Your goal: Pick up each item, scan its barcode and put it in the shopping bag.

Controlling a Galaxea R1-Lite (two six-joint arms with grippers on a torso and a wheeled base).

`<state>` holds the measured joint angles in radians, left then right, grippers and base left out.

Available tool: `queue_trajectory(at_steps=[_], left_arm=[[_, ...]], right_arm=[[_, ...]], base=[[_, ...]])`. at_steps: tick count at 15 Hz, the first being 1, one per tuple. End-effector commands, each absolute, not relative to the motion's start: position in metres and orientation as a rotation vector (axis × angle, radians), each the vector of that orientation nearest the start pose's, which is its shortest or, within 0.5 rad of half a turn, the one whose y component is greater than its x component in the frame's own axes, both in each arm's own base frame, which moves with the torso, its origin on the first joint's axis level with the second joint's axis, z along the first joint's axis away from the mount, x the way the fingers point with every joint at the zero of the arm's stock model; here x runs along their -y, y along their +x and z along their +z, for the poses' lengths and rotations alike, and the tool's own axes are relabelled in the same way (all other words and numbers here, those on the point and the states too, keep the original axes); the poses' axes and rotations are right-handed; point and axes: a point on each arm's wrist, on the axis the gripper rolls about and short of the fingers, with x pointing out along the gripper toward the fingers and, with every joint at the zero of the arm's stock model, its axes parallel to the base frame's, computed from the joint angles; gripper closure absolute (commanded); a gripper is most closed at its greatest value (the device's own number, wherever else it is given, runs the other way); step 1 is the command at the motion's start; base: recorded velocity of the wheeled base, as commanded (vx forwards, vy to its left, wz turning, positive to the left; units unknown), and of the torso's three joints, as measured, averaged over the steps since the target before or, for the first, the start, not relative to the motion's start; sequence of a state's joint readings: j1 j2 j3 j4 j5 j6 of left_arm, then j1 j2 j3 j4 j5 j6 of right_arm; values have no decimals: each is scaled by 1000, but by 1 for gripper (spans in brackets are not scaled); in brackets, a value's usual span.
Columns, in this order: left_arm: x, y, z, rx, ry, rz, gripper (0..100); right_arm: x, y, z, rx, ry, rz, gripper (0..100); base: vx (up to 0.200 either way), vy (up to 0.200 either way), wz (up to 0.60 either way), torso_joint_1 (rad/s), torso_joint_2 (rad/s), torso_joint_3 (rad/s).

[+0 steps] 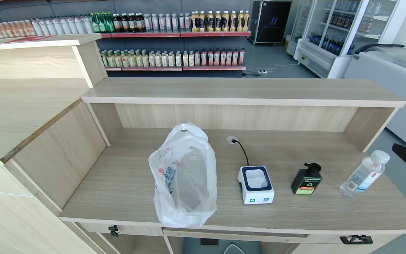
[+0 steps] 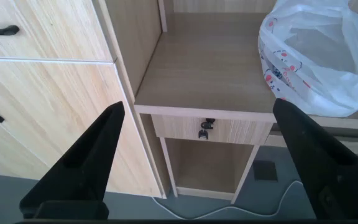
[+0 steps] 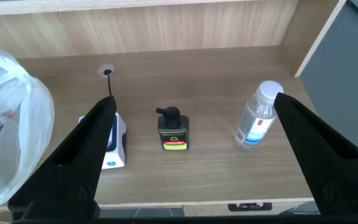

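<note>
- Clear plastic water bottle [image 1: 364, 175] with a white cap: is standing upright near the right edge of the countertop [image 1: 125, 183], long axis vertical, outermost of the goods.
- Squat dark pump bottle [image 1: 307, 180] with a black dispenser head: is standing upright between the water bottle and the scanner, apart from both.
- White box-shaped barcode scanner [image 1: 256, 184] with a dark blue rim: is sitting mid-countertop towards the front edge, window facing up, black cable [image 1: 242, 151] running back to a port.
- Translucent white plastic shopping bag [image 1: 183, 176] with printed patterns: is standing open-mouthed at the front edge, just beside the scanner on its left.
- Right gripper [image 3: 194, 98]: is hovering off the front edge with fingers spread wide, nothing between them; both goods are lying ahead of it, the pump bottle roughly in line with the gap. Judged the nearer arm for either pick.
- Left gripper [image 2: 197, 106]: is hanging outside the front left corner, fingers apart and holding nothing, nearer the bag than the goods.
</note>
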<state>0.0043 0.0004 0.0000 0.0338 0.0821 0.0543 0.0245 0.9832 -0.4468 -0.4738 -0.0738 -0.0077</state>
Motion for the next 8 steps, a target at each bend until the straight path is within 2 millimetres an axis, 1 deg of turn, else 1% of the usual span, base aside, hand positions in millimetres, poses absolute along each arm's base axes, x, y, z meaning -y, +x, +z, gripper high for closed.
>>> queue_trajectory(at_steps=[1,2,4,5,6,7,8], left_arm=[[-2,-23,72,-36,55,87,0],[-2,-23,72,-36,55,87,0],[-2,-23,72,-38,55,86,0],[-2,-23,72,-38,55,86,0],[-2,-23,72,-36,55,87,0],[-2,-23,72,-36,55,87,0],[-2,-23,72,-38,55,86,0]], right_arm=[[12,214,183,-213,-48,-54,0],[15,223,175,-241,-82,-56,0],[18,232,161,-295,-91,-28,0],[18,239,151,-336,-90,-2,0],[18,241,144,-364,-100,10,0],[18,241,144,-364,-100,10,0],[18,244,135,-398,-121,45,0]], base=[[0,0,0,0,0,0],[0,0,0,0,0,0],[0,0,0,0,0,0],[0,0,0,0,0,0],[0,0,0,0,0,0],[0,0,0,0,0,0],[0,0,0,0,0,0]])
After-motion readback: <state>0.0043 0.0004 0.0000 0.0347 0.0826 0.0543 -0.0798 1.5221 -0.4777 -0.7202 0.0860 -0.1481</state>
